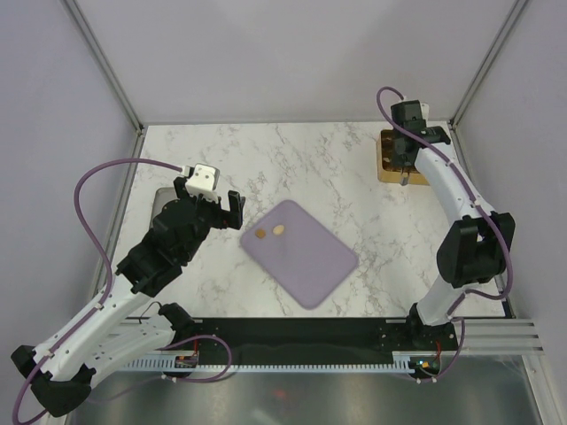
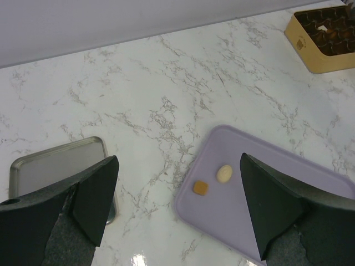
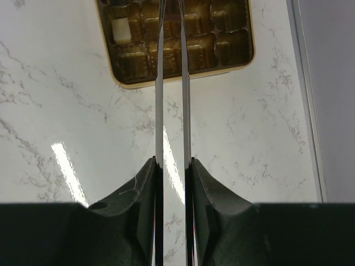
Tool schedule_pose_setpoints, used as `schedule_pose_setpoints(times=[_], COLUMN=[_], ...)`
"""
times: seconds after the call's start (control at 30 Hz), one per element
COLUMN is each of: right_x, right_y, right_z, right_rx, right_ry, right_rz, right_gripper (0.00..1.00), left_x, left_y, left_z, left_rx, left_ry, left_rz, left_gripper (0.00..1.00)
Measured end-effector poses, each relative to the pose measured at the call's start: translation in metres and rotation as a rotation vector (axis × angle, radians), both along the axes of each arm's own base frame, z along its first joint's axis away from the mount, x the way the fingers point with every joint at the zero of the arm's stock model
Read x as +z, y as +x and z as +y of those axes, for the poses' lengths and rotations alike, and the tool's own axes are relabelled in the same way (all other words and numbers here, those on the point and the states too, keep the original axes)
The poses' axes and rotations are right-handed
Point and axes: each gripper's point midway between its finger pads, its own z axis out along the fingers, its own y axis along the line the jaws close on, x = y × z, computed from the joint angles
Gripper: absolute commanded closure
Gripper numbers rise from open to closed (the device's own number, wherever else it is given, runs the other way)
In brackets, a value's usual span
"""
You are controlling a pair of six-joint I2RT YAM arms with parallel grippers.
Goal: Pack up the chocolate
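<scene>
**On the lilac mat, two chocolates lie beside the wide-open left gripper**

Near the mat's far-left corner sit a caramel piece and a cream piece, side by side, close together but not touching. The left gripper hangs just off that corner, over the marble table, with its jaws spread wide and nothing held.

In the left wrist view both pieces show in the gap of the left gripper, nearer the finger on the frame's right. The caramel piece is squarish with no clear long axis, and its edges sit slightly askew to the mat's border. The cream piece is oval. Its long axis runs roughly up the frame with a slight lean to the right, pointing away from the gripper. A steel tray lies flat by the other finger.

At the table's far-right corner, the right gripper hangs over the gold tray, well apart from the mat. In the right wrist view the right gripper has thin, near-parallel blades with only a narrow slit between them. Their tips run off the top of the frame, so I cannot tell whether they hold anything.

A white piece sits in a compartment left of the blades. What the other compartments hold is too dim to tell.
</scene>
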Motion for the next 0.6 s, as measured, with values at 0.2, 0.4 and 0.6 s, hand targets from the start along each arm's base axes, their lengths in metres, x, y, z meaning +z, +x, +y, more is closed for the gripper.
schedule_pose_setpoints(times=[0.2,0.4,0.6], right_x=[-0.021,-0.032,-0.047], right_y=[0.014,0.025,0.028], right_z=[-0.025,-0.023,-0.02], right_rx=[-0.047,-0.032,-0.025], right_ry=[0.062,0.115,0.129], right_rz=[0.043,0.056,0.088], right_gripper=[0.69,0.68,0.67], left_x=[0.0,0.0,0.0], left_y=[0.0,0.0,0.0], left_z=[0.0,0.0,0.0], left_rx=[0.0,0.0,0.0], left_ry=[0.0,0.0,0.001], left_rz=[0.0,0.0,0.0], left_gripper=[0.02,0.02,0.02])
